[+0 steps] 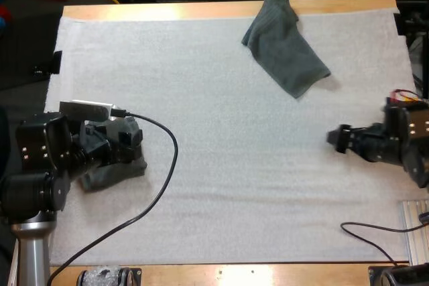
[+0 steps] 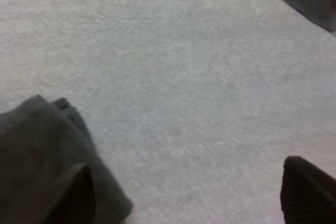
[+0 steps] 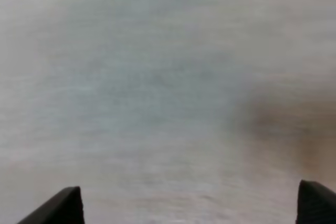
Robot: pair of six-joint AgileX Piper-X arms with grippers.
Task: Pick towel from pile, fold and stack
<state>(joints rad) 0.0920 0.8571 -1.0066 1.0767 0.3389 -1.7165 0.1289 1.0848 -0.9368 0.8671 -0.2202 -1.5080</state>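
Across the wooden table (image 1: pixel 201 10) lies the white mat (image 1: pixel 241 179), covering nearly all of it. At the mat's far edge, right of its middle, a dark grey-green crumpled towel (image 1: pixel 287 48) lies loosely bunched, its top corner reaching past the mat's edge onto the wood. Near the mat's left edge, about midway between its far and near sides, sits a smaller folded towel (image 1: pixel 115 169), partly covered by the left arm in the high view. The left gripper (image 2: pixel 185 182) hangs over that part of the mat with its fingers spread wide. One finger is over the folded towel's edge and the other over bare mat, with nothing held between them. Whether that finger touches the towel cannot be told. Near the mat's right edge, the right gripper (image 3: pixel 189 188) points toward the mat's middle, its fingers likewise wide apart over bare mat and gripping nothing.
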